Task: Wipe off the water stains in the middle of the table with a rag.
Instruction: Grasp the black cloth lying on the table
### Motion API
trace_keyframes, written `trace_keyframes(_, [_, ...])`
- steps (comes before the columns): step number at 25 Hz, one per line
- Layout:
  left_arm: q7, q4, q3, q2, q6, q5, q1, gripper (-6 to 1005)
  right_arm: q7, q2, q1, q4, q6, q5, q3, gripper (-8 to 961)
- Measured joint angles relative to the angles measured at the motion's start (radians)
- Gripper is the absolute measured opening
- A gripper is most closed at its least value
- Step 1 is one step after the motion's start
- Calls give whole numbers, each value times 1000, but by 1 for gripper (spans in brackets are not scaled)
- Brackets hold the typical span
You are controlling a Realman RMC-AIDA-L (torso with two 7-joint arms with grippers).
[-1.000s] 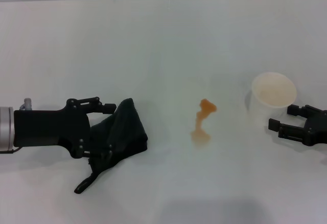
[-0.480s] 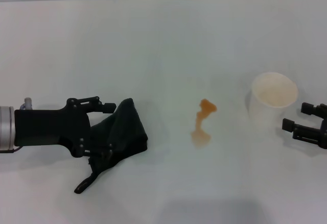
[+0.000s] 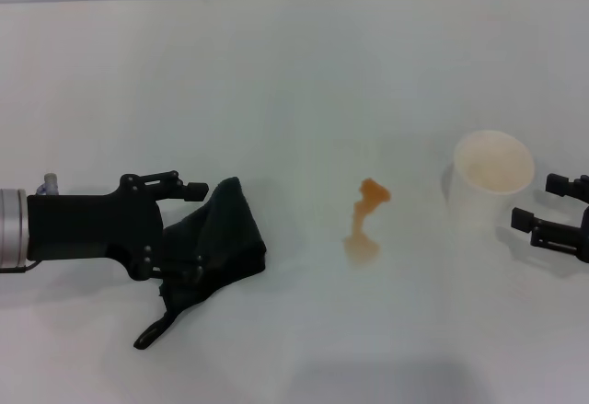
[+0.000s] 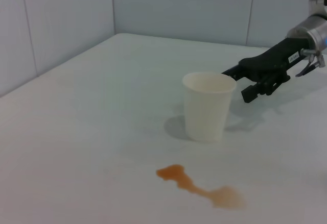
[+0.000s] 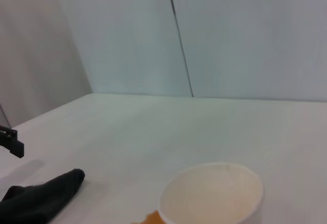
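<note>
In the head view, the left gripper (image 3: 189, 229) is lying low over the table (image 3: 276, 73) at the left, its fingers reaching into the bunched black rag (image 3: 216, 243); they are spread open, not pinching the folds, though black on black makes this hard to read. The rag's thin tail is trailing toward the near edge. The water stains (image 3: 365, 220) are sitting near the middle of the table, well apart from the rag, an orange-brown smear of two blobs joined by a narrow neck. A white paper cup (image 3: 492, 176) is standing upright to the right of the smear, and the right gripper (image 3: 550, 209) is hovering just beside it with fingers spread, holding nothing.

In the left wrist view, the smear (image 4: 200, 185) is lying in front of the cup (image 4: 208, 105), with the right gripper (image 4: 244, 85) spread beyond it.

In the right wrist view, the cup's rim (image 5: 212, 196) is showing close up, a sliver of the stain (image 5: 151, 218) beside it and the rag (image 5: 41, 198) farther off.
</note>
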Motion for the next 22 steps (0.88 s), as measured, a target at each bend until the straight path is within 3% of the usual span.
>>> trace_keyframes(14, [-6,5,0,0,-10,0,0,887,33,1,-56,-136,-94,2,160,864])
trace_keyframes(19, [-7,6,-1,0,-9,-5,-1,888,63,4,-61,-188,-173,13,146,863])
trace_keyframes(22, [-6,6,0,0,-9,-7,-3,888,90,5,-37,-215,-203,14,83,862])
